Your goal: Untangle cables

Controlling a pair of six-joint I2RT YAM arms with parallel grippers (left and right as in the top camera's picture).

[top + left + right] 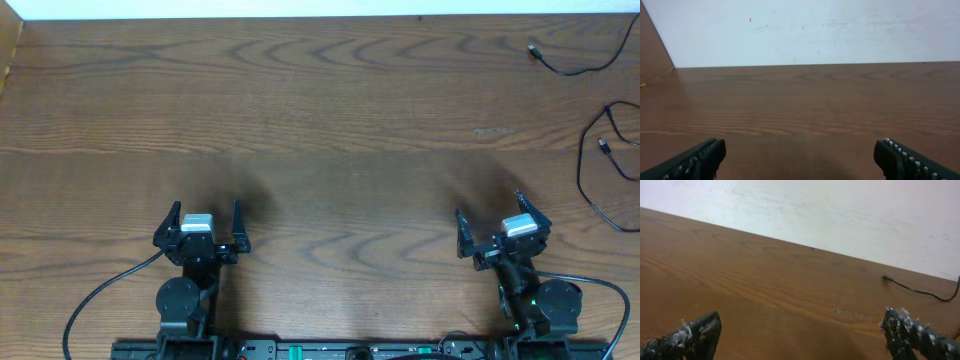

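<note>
A thin black cord with a small plug end lies at the table's far right. A second stretch of thin black cord loops near the right edge and runs out of frame. I cannot tell whether the two join. The white cord is out of view. My left gripper is open and empty at the near left, far from the cords. My right gripper is open and empty at the near right, a little short of the loop. The right wrist view shows the black cord's plug end far ahead of the open jaws. The left wrist view shows open jaws over bare wood.
The brown wooden table ends at a white wall at the back. A wooden side panel stands at the far left. Thick black arm wires trail from both arm bases at the front edge.
</note>
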